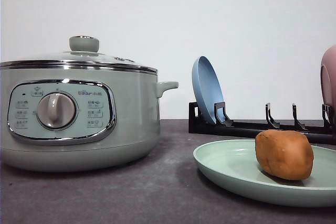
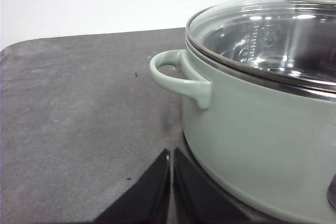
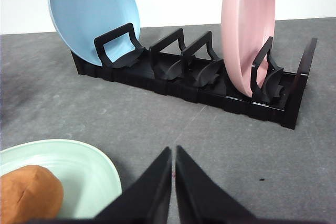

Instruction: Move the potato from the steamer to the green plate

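Observation:
The orange-brown potato [image 1: 284, 154] lies on the pale green plate [image 1: 231, 167] at the front right of the table; the right wrist view catches the potato [image 3: 29, 192] on the plate [image 3: 84, 169] too. The sage-green steamer [image 1: 79, 116] stands at the left with its glass lid on. My left gripper [image 2: 171, 153] is shut, empty, low on the table beside the steamer [image 2: 262, 124] near its side handle. My right gripper [image 3: 174, 150] is shut and empty, just beside the plate's rim.
A black dish rack [image 1: 262, 127] stands behind the green plate, holding a blue plate [image 1: 207, 90] upright at its left end and a pink plate [image 3: 247, 30] at its right end. The tabletop is dark grey, and a white wall runs behind it.

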Controlling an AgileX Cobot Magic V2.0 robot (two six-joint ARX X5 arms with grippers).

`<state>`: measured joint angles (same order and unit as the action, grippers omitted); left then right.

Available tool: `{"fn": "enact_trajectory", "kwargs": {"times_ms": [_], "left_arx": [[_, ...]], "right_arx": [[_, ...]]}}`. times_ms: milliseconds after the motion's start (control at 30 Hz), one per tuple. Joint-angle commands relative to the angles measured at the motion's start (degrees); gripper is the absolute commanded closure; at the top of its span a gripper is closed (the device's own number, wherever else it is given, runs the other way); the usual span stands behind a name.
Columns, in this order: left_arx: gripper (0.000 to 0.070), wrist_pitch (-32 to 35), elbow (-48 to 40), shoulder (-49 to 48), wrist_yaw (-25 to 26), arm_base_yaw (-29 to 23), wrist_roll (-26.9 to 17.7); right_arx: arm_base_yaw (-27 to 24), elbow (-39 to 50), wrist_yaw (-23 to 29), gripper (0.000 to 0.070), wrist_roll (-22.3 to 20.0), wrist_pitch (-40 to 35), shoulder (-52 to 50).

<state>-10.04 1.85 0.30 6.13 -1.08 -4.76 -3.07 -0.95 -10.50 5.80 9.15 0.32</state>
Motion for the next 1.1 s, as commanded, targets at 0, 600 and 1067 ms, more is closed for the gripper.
{"fn": "enact_trajectory", "kwargs": {"times_ms": [0,600,1067], "left_arx": [[0.07,-0.5,-1.1,-0.1,0.0,0.0,0.5],[0.07,-0.5,-1.1,-0.1,0.0,0.0,0.5],[0.07,-0.5,-1.1,-0.1,0.0,0.0,0.5]], "right_arx": [[-0.1,0.3,0.0,0.07,0.1,-0.1,-0.1],[-0.1,0.3,0.0,0.07,0.1,-0.1,-0.1],[-0.1,0.3,0.0,0.07,0.1,-0.1,-0.1]]}}
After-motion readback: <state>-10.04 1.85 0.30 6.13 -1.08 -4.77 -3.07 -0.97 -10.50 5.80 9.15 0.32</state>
